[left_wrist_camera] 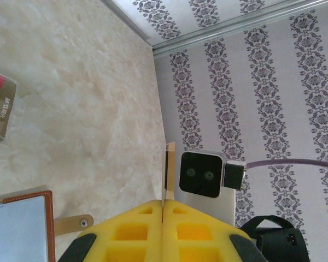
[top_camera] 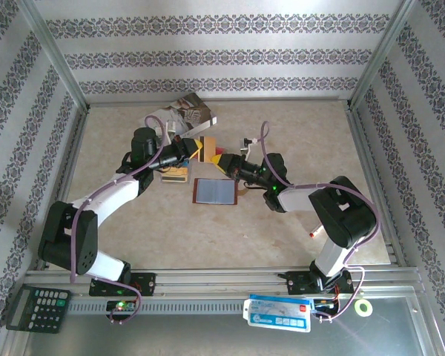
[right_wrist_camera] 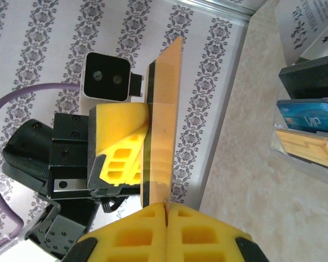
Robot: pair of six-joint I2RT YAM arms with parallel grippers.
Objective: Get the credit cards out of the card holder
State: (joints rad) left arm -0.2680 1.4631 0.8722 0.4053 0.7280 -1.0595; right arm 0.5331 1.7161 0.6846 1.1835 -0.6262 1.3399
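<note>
My left gripper (left_wrist_camera: 163, 204) and right gripper (right_wrist_camera: 165, 206) both clamp one card (right_wrist_camera: 164, 109); I should open one side before pulling away.

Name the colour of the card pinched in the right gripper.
Tan-gold credit card with a dark edge stripe; clearest in the right wrist view.

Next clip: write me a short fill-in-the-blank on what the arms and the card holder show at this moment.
The left end effector and the right end effector are both shut on one tan ____. The card holder lies ____ on the table. The calculator sits at the top view's bottom ____ corner. Missing words: card; open; left.
</note>
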